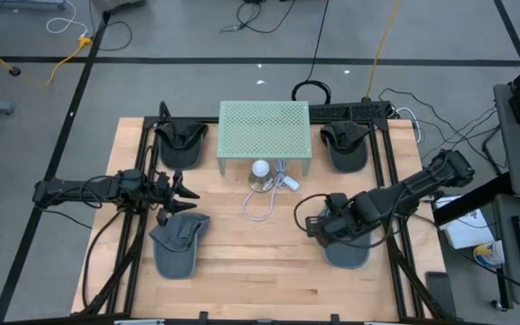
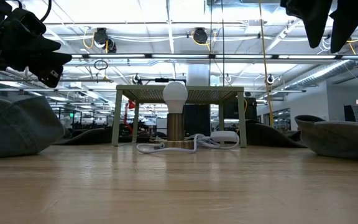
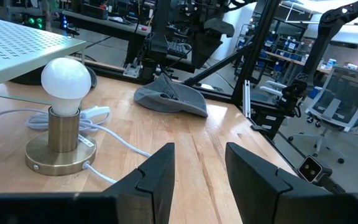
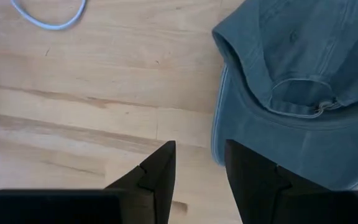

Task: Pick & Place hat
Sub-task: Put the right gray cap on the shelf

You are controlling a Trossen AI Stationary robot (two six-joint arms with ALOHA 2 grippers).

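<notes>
Four hats on the table. Front-right hat (image 1: 348,253) lies flat on the wood under the right arm, opening & strap side up in the right wrist view (image 4: 303,106). Front-left hat (image 1: 177,242) lies flat near the front-left edge, brim toward the front. Back-left hat (image 1: 181,143) & back-right hat (image 1: 344,144) sit either side of the green rack (image 1: 264,135) at the back.

Right gripper (image 1: 317,226) is above the table just left of the front-right hat, pointing down at bare wood; fingers (image 4: 157,180) apart w/ a narrow gap, nothing in them. Hat edge is just beside one fingertip, touching or not: can't tell.

Left gripper (image 1: 186,190) is above the table, just behind the front-left hat, pointing toward the centre. Fingers (image 3: 157,177) parted w/ a clear gap, nothing held. Its wrist view looks across at the lamp (image 3: 64,115) & the front-right hat (image 3: 169,99) w/ the right arm over it.

Lamp (image 1: 260,175), white bulb on a round metal base, stands in front of the rack at table centre. White cord (image 1: 264,203) loops from it toward the front; a small white plug block (image 1: 289,181) lies right beside the lamp.

Low view: lamp (image 2: 175,115) in front of the rack legs, hats as grey mounds at both edges, both arms up in the top corners.
</notes>
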